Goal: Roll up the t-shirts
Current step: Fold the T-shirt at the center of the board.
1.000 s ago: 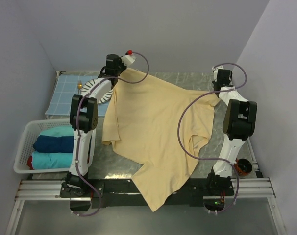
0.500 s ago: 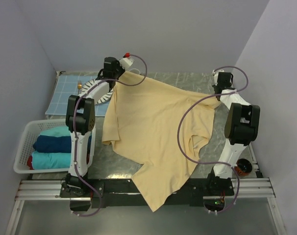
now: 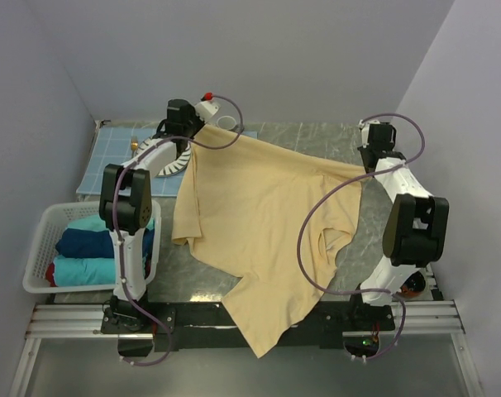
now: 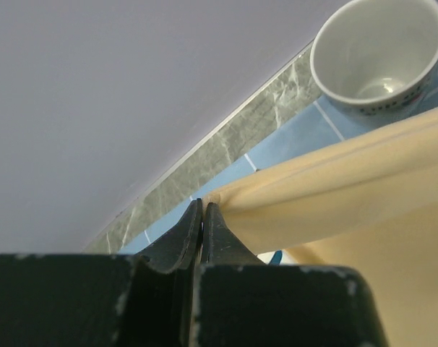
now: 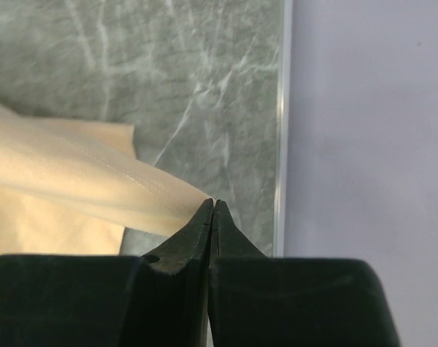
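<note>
A large pale yellow-tan t-shirt (image 3: 259, 223) is spread over the marble table (image 3: 317, 136), and its near end hangs past the front edge. My left gripper (image 3: 190, 132) is shut on the shirt's far left corner (image 4: 335, 195) and holds it up above the blue placemat. In the left wrist view the tips (image 4: 203, 204) pinch the cloth edge. My right gripper (image 3: 369, 165) is shut on the far right corner; the right wrist view shows the tips (image 5: 213, 202) clamping the hem (image 5: 82, 177) above the table. The edge between the two grippers is drawn fairly taut.
A white basket (image 3: 42, 240) at the left holds rolled teal (image 3: 89, 270) and navy (image 3: 89, 243) t-shirts. A blue grid placemat (image 3: 110, 157) carries a patterned plate (image 3: 169, 159) and a white cup (image 4: 378, 54). Walls stand close behind and to the right. A small dark pot (image 3: 412, 283) sits by the right base.
Both grippers have moved away from the back wall and slightly apart, taking the shirt's far edge with them and pulling it tauter. Both grips have held.
</note>
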Motion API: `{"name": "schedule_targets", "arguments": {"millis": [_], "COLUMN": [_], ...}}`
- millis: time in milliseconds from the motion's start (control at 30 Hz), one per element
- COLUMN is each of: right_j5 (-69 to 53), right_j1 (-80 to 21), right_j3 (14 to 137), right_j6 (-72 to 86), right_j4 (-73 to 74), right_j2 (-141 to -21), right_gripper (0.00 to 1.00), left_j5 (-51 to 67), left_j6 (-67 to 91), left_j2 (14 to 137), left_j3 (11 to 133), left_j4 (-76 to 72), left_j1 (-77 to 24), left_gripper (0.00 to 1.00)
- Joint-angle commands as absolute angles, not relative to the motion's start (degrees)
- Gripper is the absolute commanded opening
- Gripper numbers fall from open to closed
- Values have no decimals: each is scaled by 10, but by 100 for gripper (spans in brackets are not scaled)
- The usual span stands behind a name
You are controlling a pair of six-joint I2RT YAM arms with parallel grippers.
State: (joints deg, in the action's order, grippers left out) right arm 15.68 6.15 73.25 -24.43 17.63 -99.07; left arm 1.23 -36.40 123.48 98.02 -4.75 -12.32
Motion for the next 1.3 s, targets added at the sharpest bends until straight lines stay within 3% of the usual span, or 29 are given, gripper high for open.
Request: {"name": "schedule_targets", "arguments": {"millis": [0,333,1000,1267], "right_j5": [136,138,201,217], "right_j1": [39,-25,-3,-3], "right_j3": [715,677,634,635], "right_j6": [-207,-190,-250,-251], "right_j4": [229,299,319,343], "right_j2": [-935,-860,-751,-725], "right_gripper": [0,0,0,0], "left_j5": [17,47,82,190], "left_j6": [-367,-374,-357,-332], "left_j2": [1175,1151,1117,1079], "left_j3": [961,928,895,900], "left_j4": [-47,-36,-26,47], "left_j1": [-108,-104,-107,-98], "left_gripper": [1,1,1,1]}}
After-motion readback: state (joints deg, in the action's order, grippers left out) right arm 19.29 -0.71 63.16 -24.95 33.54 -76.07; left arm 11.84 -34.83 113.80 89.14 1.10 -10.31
